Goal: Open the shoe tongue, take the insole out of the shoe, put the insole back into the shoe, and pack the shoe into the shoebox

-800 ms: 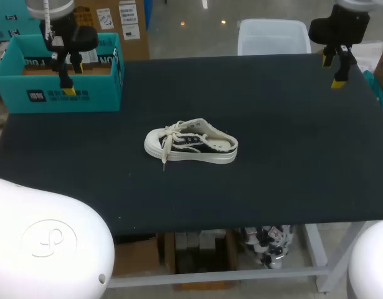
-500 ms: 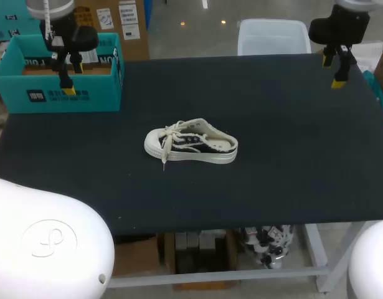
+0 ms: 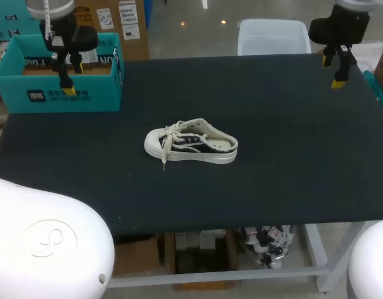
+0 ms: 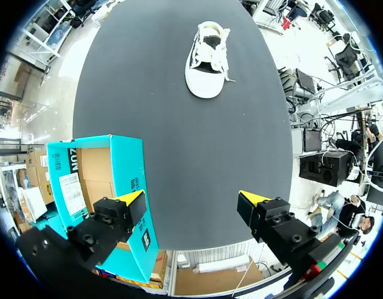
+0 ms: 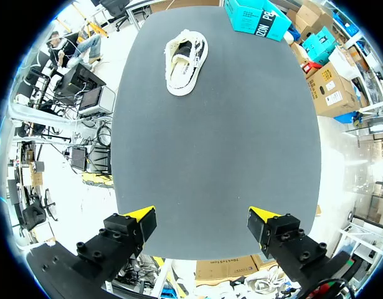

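Observation:
A black and white shoe [image 3: 191, 145] with loose white laces lies on its sole near the middle of the black table [image 3: 291, 162], toe toward my left. It also shows far ahead of the left gripper [image 4: 208, 60] and far ahead of the right one [image 5: 186, 55]. The teal shoebox [image 3: 60, 75] stands open at the table's back left corner; the same shoebox [image 4: 107, 187] sits just under my left fingers. My left gripper [image 3: 67, 80] hangs open above the box. My right gripper [image 3: 338, 70] hangs open over the back right corner. Both are empty.
A white plastic bin [image 3: 273, 36] stands just behind the table's back edge. In the right wrist view the teal shoebox [image 5: 260, 17] sits at the far corner beyond the shoe.

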Controlling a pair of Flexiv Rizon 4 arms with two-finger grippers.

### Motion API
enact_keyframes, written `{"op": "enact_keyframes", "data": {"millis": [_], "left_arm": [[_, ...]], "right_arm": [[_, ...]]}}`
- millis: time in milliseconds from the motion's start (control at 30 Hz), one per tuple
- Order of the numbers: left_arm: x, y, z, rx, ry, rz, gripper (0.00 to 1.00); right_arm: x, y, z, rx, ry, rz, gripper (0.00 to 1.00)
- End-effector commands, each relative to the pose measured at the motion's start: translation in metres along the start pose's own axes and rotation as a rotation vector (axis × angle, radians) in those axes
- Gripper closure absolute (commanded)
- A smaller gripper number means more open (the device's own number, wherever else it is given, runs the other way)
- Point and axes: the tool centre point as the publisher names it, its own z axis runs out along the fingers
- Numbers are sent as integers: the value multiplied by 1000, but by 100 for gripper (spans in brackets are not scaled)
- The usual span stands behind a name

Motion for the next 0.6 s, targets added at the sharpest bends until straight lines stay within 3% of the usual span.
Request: {"op": "enact_keyframes", "data": {"millis": [33, 600], "left_arm": [[0, 0, 0, -1, 1, 0, 0], [4, -5, -2, -5, -14, 5, 0]], "right_arm": [[0, 0, 0, 0, 0, 0, 0], [1, 1, 0, -5, 13, 14, 0]]}}
